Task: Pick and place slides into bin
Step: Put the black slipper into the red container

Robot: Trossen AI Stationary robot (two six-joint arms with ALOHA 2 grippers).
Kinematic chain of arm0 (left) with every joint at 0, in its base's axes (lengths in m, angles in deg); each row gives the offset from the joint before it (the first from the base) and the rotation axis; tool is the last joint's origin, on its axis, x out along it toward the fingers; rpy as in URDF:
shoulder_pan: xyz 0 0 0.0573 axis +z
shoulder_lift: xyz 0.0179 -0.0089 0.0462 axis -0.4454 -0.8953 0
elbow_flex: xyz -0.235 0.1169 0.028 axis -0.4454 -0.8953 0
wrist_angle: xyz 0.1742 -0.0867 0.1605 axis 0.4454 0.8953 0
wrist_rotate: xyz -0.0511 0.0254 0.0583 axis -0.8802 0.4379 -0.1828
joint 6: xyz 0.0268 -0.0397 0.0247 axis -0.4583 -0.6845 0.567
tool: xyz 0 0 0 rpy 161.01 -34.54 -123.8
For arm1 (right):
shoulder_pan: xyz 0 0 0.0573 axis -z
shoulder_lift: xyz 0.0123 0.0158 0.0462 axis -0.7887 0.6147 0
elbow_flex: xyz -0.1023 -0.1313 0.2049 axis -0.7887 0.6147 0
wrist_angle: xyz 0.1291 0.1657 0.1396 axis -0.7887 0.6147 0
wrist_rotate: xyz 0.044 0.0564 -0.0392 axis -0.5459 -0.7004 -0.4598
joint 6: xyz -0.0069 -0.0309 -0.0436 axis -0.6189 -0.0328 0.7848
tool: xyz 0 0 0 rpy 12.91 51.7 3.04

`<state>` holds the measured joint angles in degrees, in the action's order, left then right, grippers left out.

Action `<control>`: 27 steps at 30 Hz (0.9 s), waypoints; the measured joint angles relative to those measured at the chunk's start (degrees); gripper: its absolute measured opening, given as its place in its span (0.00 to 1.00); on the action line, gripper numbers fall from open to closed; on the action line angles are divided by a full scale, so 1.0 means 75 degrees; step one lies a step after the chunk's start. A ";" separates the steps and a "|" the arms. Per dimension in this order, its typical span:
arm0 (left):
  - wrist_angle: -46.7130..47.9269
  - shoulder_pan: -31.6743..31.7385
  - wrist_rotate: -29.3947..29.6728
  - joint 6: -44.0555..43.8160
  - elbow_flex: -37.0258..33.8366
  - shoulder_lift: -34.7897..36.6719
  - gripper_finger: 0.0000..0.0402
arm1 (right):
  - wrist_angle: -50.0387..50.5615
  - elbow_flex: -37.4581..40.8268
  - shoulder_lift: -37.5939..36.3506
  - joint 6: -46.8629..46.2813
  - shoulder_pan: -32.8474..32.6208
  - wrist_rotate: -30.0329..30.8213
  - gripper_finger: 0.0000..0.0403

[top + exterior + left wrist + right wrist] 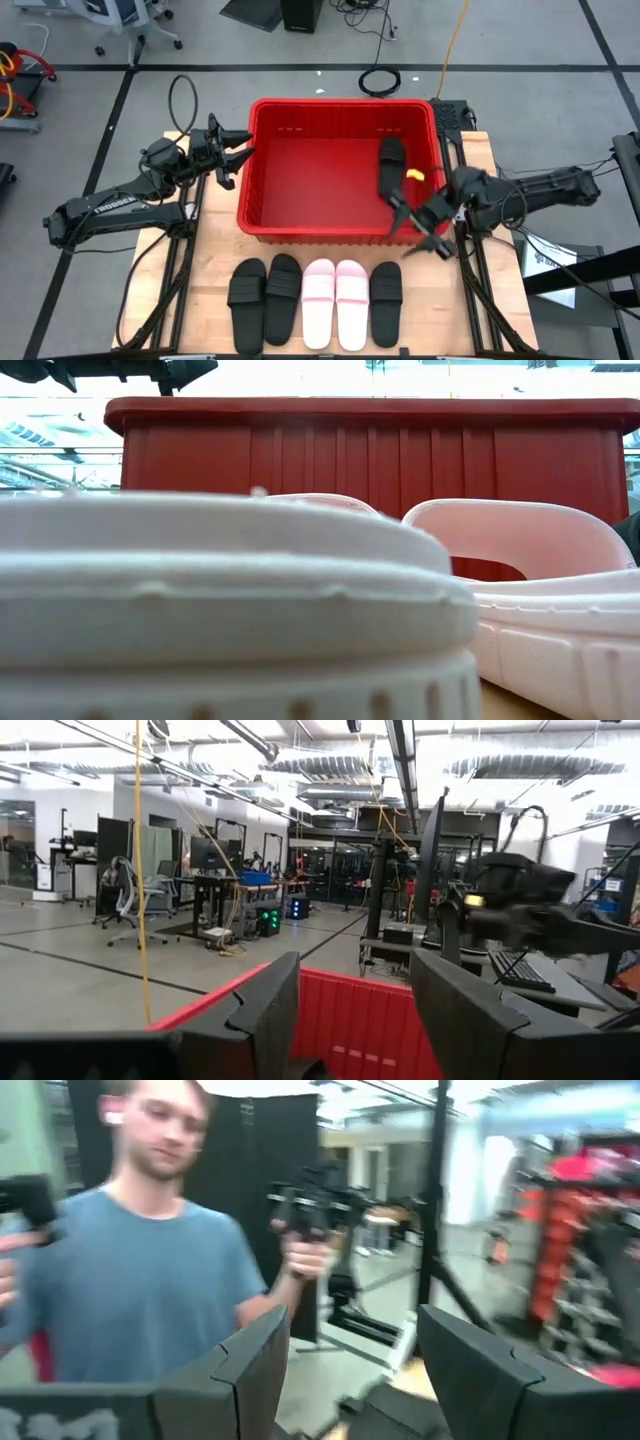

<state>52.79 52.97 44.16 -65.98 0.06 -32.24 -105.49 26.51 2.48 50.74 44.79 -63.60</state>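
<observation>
- One black slide (pixel 391 165) already lies in the bin (pixel 262 170), against its right wall, just inward of the right claw (pixel 420 228).
- Five slides remain in a row on the tabletop (pixel 215 260), in front of the bin: two black (pixel 247 291) (pixel 282 295), two pink (pixel 319 301) (pixel 351 301), then one black (pixel 386 291).
- That last black slide is the nearest to the right claw, just below and inward of it; the pink pair sits a little farther off.
- By this count the task is at an early stage: one placed, five left.
- The right claw hangs over the bin's front right corner, fingers (pixel 250 1365) spread with nothing between them, so it looks free for the next pick.
- The left claw (pixel 236 150) waits at the bin's left rim, also spread and empty; the left black pair lies well apart from it, toward the tabletop's front.
- In the low view the pink slides (pixel 230 610) fill the foreground with the bin's red wall (pixel 370 455) behind.
- A person (pixel 150 1280) in a blue shirt shows beyond the right claw, holding dark handles.
</observation>
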 joint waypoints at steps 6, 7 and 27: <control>0.0041 0.0000 -0.0008 -0.0061 0.0000 0.0000 0.49 | -0.0321 0.0000 0.0480 0.0839 -0.1532 0.1351 0.52; 0.0070 0.0000 -0.0008 -0.0058 0.0000 0.0000 0.49 | -0.0322 0.0000 0.0553 0.0970 -0.1772 0.1709 0.52; 0.0411 0.0003 -0.0005 -0.0067 0.0000 -0.0001 0.49 | 0.2478 -0.1392 0.2396 0.0864 -0.5533 0.9601 0.52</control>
<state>55.87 52.99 44.13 -66.48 0.06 -32.25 -86.91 16.07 20.45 57.22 3.30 8.41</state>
